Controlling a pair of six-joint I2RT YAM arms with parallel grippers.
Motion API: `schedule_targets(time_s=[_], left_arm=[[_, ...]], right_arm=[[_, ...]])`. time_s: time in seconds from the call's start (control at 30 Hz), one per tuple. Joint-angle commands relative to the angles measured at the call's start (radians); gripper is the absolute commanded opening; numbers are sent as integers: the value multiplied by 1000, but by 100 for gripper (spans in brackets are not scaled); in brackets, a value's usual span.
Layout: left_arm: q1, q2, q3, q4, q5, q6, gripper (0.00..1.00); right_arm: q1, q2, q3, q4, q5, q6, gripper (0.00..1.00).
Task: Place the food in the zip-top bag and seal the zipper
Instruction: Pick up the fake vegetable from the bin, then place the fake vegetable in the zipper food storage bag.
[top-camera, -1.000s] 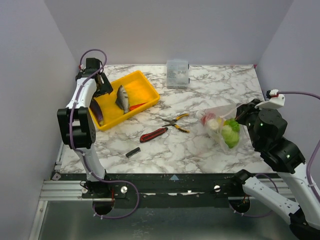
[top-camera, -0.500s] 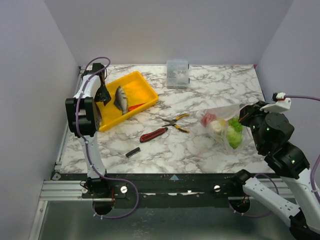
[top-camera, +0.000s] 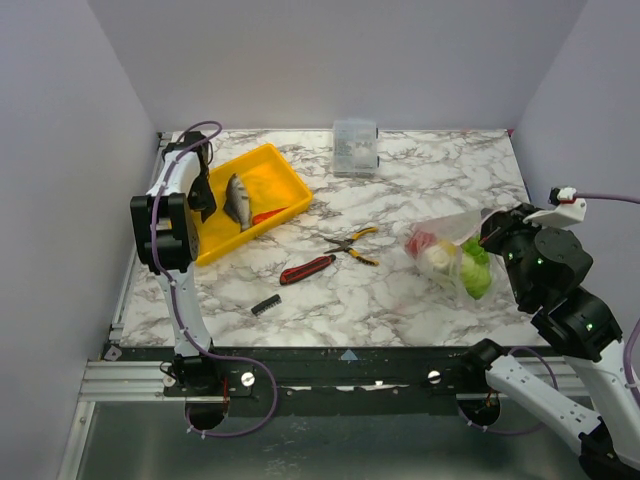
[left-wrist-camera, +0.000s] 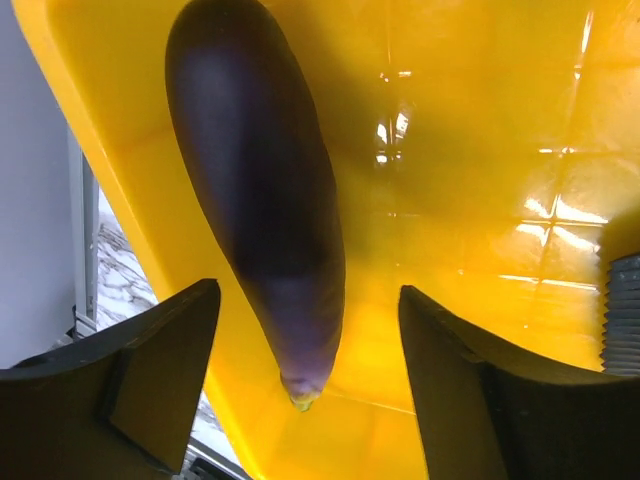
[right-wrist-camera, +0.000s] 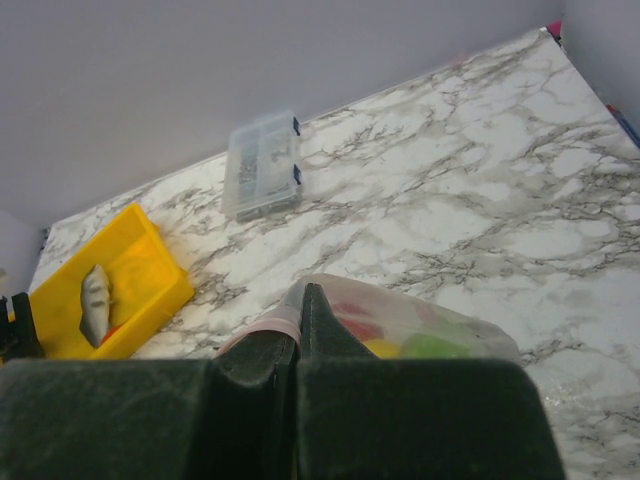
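The purple eggplant (left-wrist-camera: 260, 200) lies in the yellow tray (left-wrist-camera: 480, 150); my arm hides it in the top view. My left gripper (left-wrist-camera: 310, 400) is open just above it, its tip between the two fingers (left-wrist-camera: 160, 370), not touching. In the top view the left gripper (top-camera: 200, 195) is over the tray's left part, next to the grey fish (top-camera: 235, 198). My right gripper (right-wrist-camera: 297, 320) is shut on the pinkish zipper strip (right-wrist-camera: 265, 328) of the clear zip-top bag (top-camera: 445, 240). The bag holds a red tomato (top-camera: 420, 240), a yellow piece and green food (top-camera: 476, 270).
A red item (top-camera: 270, 213) lies in the tray (top-camera: 280, 170) beside the fish. Red-handled knife (top-camera: 307, 268), yellow-handled pliers (top-camera: 352, 245) and a small black piece (top-camera: 265, 305) lie mid-table. A clear rigid box (top-camera: 354, 146) stands at the back edge.
My left gripper has come down over the eggplant. My right gripper has drawn the bag's mouth slightly right; the bag shifted with it.
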Motion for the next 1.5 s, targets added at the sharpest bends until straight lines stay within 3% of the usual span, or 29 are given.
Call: schedule_targets(time_s=[0.0, 0.3, 0.6, 0.87, 1.17, 1.3, 1.47], left_arm=[[21, -10, -27, -51, 17, 73, 65], [30, -19, -49, -53, 46, 118, 21], [12, -175, -126, 28, 114, 101, 1], [4, -470, -231, 136, 271, 77, 0], [-46, -901, -469, 530, 805, -1, 0], [-172, -1037, -568, 808, 928, -81, 0], [-440, -1162, -692, 1226, 932, -81, 0]], right_arm=[[2, -15, 47, 51, -12, 25, 1], [2, -22, 59, 51, -15, 21, 1], [2, -16, 54, 51, -22, 22, 1], [2, 12, 15, 80, -43, 27, 1], [2, 87, 21, 134, -111, 54, 1], [2, 126, 37, 140, -163, 102, 1], [2, 190, 77, 112, -180, 175, 1]])
